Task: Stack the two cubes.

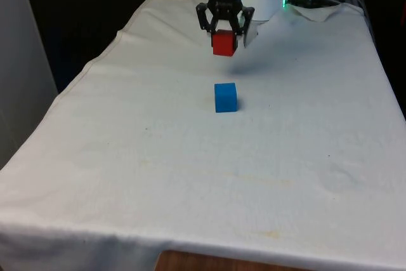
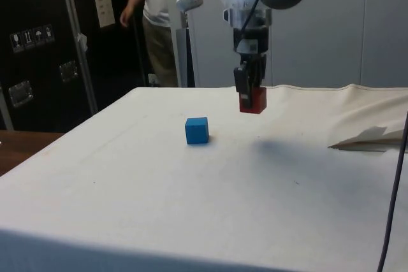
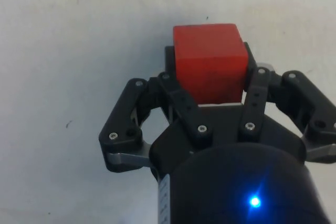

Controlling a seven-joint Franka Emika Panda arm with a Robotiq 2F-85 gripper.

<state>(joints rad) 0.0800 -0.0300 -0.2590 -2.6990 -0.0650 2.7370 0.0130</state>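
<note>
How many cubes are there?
2. The red cube is held in the gripper, lifted above the white cloth. The blue cube sits on the cloth, nearer the front camera than the red one. Nothing here could hide another.

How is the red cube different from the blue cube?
The red cube is red; the blue cube is blue. The red cube is held up in the air by the gripper, while the blue cube sits on the white cloth, untouched. The red cube is nearer the robot. Both are small cubes of about the same size.
</note>
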